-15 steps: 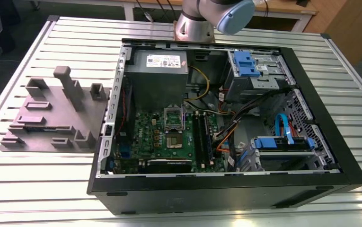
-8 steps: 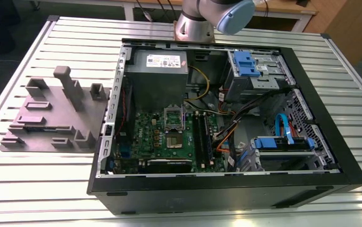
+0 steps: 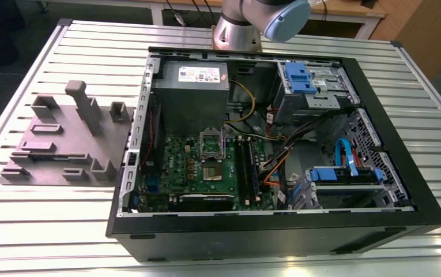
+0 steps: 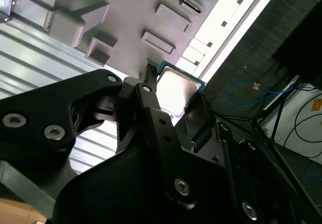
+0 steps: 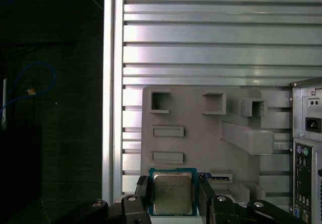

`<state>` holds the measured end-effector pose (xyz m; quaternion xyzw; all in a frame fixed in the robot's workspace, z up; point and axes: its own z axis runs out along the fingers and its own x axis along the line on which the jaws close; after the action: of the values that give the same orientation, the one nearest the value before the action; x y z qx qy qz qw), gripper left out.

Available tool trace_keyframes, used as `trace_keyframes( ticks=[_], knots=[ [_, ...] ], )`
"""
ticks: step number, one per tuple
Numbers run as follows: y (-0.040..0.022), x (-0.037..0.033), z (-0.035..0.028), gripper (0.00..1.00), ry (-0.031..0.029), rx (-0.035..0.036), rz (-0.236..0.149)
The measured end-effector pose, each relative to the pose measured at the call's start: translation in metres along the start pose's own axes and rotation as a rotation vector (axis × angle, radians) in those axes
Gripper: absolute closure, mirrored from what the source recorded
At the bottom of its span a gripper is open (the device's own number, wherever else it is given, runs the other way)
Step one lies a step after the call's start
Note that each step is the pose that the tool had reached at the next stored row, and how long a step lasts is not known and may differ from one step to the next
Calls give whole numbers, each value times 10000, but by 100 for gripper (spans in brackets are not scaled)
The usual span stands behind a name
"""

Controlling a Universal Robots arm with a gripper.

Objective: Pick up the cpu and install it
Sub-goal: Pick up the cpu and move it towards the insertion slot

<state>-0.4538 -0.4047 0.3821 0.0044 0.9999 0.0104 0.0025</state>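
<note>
The cpu [image 5: 172,193], a small square chip with a silvery top and a green rim, sits between the two black fingers of my gripper [image 5: 173,186], which is shut on it. In the second wrist view the cpu [image 4: 176,85] is clamped by its edges in the gripper [image 4: 173,85], held in the air well above the grey block [image 4: 126,12]. The block [image 5: 201,128] lies on the slatted table beneath. On the green board [image 3: 204,167] inside the open computer case [image 3: 404,173], the socket [image 3: 211,153] stands with its metal frame.
The grey block [image 3: 66,138], with raised pegs and pockets, lies at the exterior view's left of the case. An arm segment [image 3: 259,17] rises behind the case. The case's rear panel [image 5: 307,153] borders the block. Cables and blue drive bays fill the case's right half.
</note>
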Motion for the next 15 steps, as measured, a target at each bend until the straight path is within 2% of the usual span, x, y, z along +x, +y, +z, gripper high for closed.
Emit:
trace_keyframes(
  ticks=[15],
  knots=[
    [0,-57,4,53,-1,-1,0]
  ],
)
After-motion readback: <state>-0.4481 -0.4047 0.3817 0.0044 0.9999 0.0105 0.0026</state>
